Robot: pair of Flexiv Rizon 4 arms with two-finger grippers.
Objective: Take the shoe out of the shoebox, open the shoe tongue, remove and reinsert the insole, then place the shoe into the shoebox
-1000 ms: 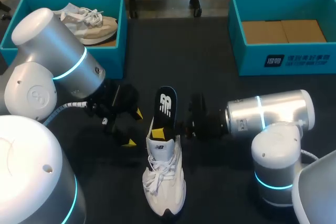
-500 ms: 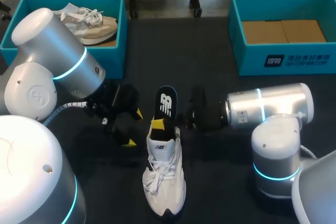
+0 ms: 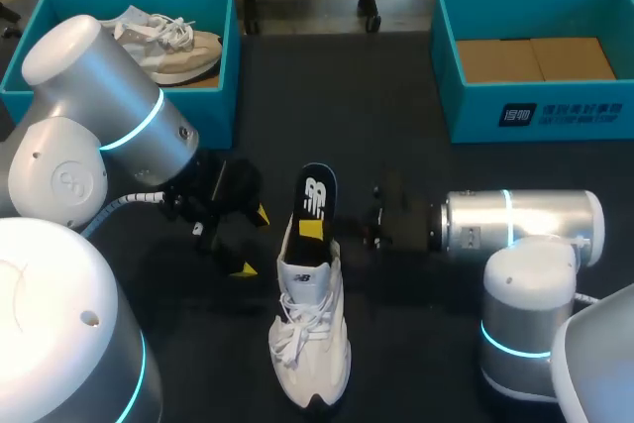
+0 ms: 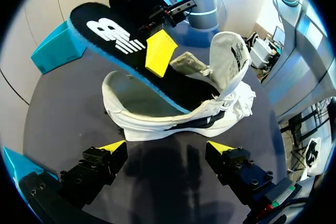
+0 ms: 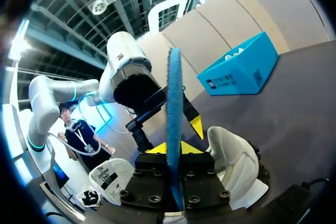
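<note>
A white shoe (image 3: 309,329) lies on the dark table, toe toward me. Its black insole (image 3: 315,201) with a white logo sticks up out of the heel opening. My right gripper (image 3: 313,229) reaches in from the right and is shut on the insole. In the right wrist view the insole's blue edge (image 5: 174,108) stands upright between the two yellow tips of that gripper (image 5: 174,148), with the shoe (image 5: 233,163) beside it. My left gripper (image 3: 252,242) stands open just left of the shoe's heel. In its own view the left gripper (image 4: 167,148) faces the shoe's side (image 4: 178,111) and the tilted insole (image 4: 126,45).
A teal shoebox (image 3: 213,66) at the back left holds another pale shoe (image 3: 173,42). A second teal shoebox (image 3: 535,111) at the back right has a brown cardboard floor. Bare table lies between the boxes.
My right gripper closed on the insole and the right arm drew back a little to the right; the insole shifted slightly with it. The left arm and the shoe stayed still.
</note>
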